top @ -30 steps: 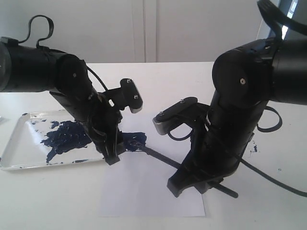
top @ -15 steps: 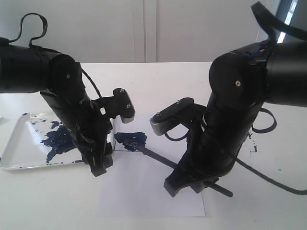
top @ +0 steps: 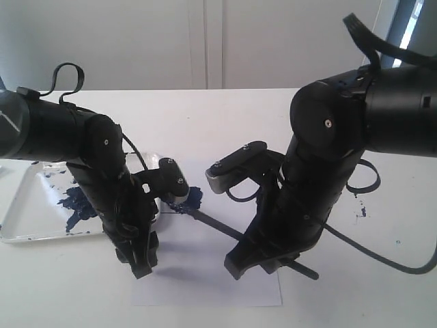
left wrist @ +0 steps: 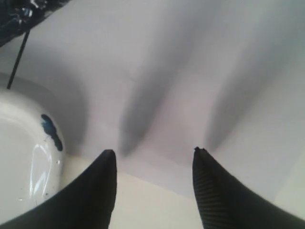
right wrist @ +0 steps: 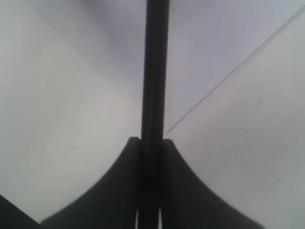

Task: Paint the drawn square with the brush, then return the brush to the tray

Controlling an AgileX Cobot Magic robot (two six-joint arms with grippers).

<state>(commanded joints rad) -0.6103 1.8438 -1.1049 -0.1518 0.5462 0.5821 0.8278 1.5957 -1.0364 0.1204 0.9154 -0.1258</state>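
Here the brush (top: 215, 223) is clamped by the right gripper (right wrist: 152, 140) over the paper sheet (top: 205, 280).
Its tip is set at the sheet's painted square (top: 188, 199); the left gripper (left wrist: 153, 151) is seen spread, empty, at the sheet's edge.

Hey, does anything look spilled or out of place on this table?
Yes. Navy paint specks lie on the bare table, off the paper, on the right in the exterior view. The tray is paint-smeared too, which seems intended.

The tray (top: 31, 213) lies left of the paper (top: 205, 277), the brush (top: 215, 224) across it.
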